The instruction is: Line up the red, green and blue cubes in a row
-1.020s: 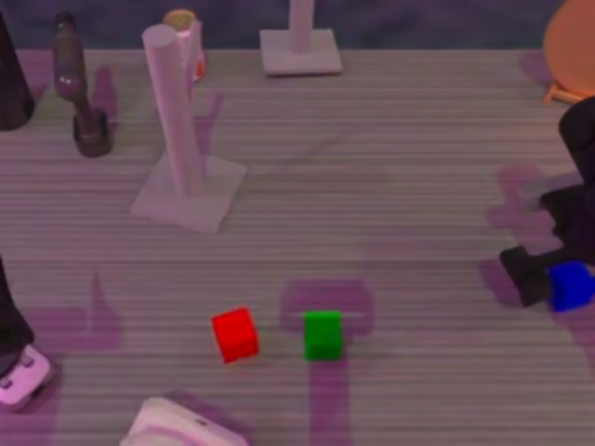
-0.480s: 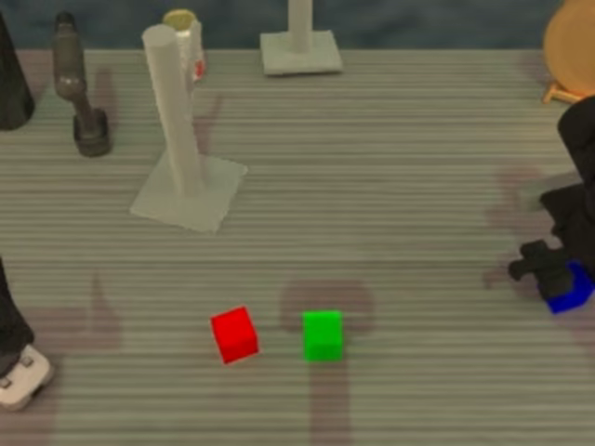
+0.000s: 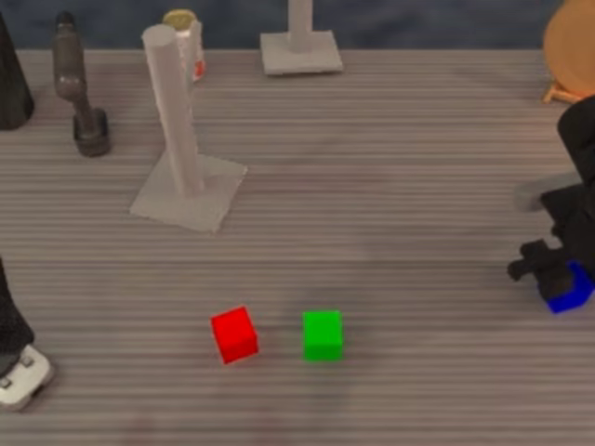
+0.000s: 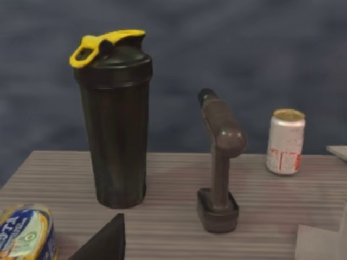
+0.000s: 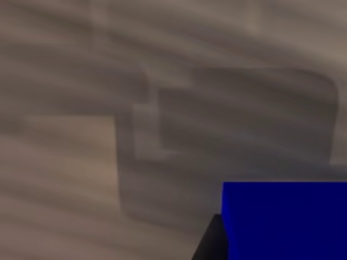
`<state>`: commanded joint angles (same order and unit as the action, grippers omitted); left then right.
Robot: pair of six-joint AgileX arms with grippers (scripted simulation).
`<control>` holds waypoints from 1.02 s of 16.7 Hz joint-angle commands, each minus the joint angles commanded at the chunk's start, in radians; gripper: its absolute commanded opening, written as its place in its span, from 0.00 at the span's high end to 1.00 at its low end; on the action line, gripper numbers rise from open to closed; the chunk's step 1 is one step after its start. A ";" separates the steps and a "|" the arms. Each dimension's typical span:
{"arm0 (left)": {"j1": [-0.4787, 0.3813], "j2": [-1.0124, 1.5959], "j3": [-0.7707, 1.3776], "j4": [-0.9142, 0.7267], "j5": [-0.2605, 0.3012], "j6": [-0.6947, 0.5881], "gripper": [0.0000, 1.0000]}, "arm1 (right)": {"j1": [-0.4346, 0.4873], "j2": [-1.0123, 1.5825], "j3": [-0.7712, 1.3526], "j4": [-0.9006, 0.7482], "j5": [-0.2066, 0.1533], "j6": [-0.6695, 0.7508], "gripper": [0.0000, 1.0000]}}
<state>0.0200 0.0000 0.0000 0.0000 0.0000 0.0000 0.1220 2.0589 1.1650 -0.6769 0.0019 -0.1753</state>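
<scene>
The red cube (image 3: 233,334) and the green cube (image 3: 323,334) sit side by side near the table's front, a small gap between them. The blue cube (image 3: 569,290) lies far off at the right edge. My right gripper (image 3: 550,269) is down over the blue cube and shut on it. In the right wrist view the blue cube (image 5: 284,219) fills the corner, with one dark fingertip (image 5: 212,241) pressed against its side; the other finger is hidden. My left gripper (image 3: 19,376) is parked at the front left edge, open, holding nothing.
A tall white post on a square base (image 3: 181,139) stands back left, with a second white stand (image 3: 299,46) behind it. A dark handled tool (image 3: 79,84), a can (image 3: 186,37) and a black shaker bottle (image 4: 115,124) line the back left. An orange round object (image 3: 569,46) sits back right.
A second ago the right gripper stood open at the blue cube; it has since shut on it and has held still there for the last half second. The cubes have not moved.
</scene>
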 joint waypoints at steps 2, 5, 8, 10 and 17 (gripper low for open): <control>0.000 0.000 0.000 0.000 0.000 0.000 0.00 | -0.001 -0.018 0.006 -0.008 -0.003 0.003 1.00; 0.000 0.000 0.000 0.000 0.000 0.000 0.00 | 0.002 -0.036 0.031 -0.050 -0.003 0.001 1.00; 0.000 0.000 0.000 0.000 0.000 0.000 0.00 | 0.004 -0.090 0.086 -0.174 -0.004 0.001 1.00; 0.000 0.000 0.000 0.000 0.000 0.000 0.00 | 0.006 -0.127 0.120 -0.240 -0.004 0.000 1.00; 0.000 0.000 0.000 0.000 0.000 0.000 0.00 | 0.014 -0.141 0.135 -0.264 -0.004 0.014 1.00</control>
<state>0.0200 0.0000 0.0000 0.0000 0.0000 0.0000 0.1362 1.9177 1.3005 -0.9412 -0.0021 -0.1609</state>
